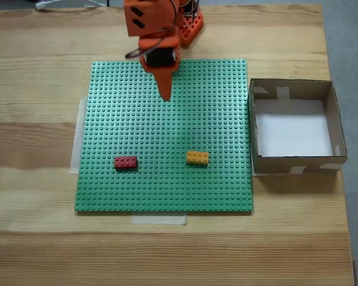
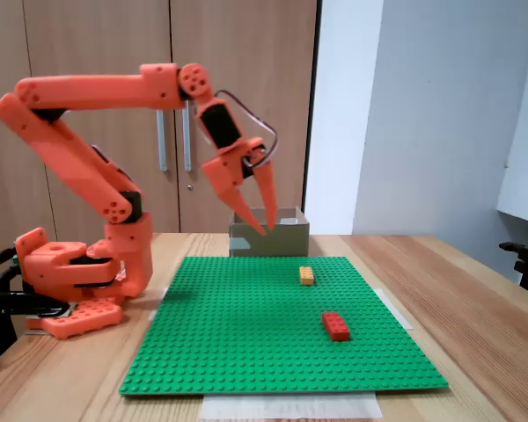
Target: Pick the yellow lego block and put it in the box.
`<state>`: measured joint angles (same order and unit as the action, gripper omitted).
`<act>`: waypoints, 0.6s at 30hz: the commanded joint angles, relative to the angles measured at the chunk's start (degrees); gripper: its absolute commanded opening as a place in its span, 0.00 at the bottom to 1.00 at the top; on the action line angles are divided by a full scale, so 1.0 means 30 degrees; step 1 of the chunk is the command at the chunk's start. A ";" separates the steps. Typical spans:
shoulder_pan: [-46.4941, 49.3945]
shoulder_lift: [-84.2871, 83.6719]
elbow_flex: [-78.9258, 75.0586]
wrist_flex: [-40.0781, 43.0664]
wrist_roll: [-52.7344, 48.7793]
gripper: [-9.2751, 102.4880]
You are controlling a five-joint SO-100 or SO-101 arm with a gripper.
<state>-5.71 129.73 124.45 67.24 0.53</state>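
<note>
An orange arm is seen poised above a green baseplate (image 1: 164, 136) taped to a wooden worktop (image 1: 42, 238), w/ nothing yet picked up. In a fixed view from above, the yellow block (image 1: 197, 157) sits studs-up at center-right of the frame, lower half of the plate; in a fixed view from the side it is found (image 2: 306, 275) just right of center, beyond the red block (image 2: 336, 325). The red block (image 1: 125, 162) lies well apart, to the left in the view from above, roughly level w/ the yellow one. Both appear pressed onto the plate, presumably so they stay put until gripped. The box (image 1: 340, 128) is set just beside the plate's right edge at mid-right of the view from above, open top up, white floor bare; in the side view it is partly hidden behind the hand (image 2: 292, 237). Its spot close to the plate looks chosen for a short carry.

The hand (image 2: 265, 230) is held pointing down, high above the plate's far portion, touching nothing. Its jaws are spread a little, tips close but w/ a clear gap in the side view; from above (image 1: 165, 95) they are seen edge-on as a single wedge at top center. It is empty. The block lies nearer the camera in the view from above, so a reach outward and down is judged to be next.
</note>
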 commanded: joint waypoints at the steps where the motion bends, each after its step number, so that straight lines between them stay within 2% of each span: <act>1: -0.0410 -0.2432 -0.3457 0.1377 0.0498 0.12; 3: -0.0762 -0.3604 -0.4863 0.2051 0.0557 0.12; 6: -0.1113 -0.5039 -0.6650 0.2666 0.0996 0.19; 9: -0.1172 -0.6475 -0.8115 0.2871 0.2197 0.19; 18: -0.1348 -0.9961 -1.0195 0.2607 0.2959 0.23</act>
<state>-9.32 101.07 97.12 75.50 8.79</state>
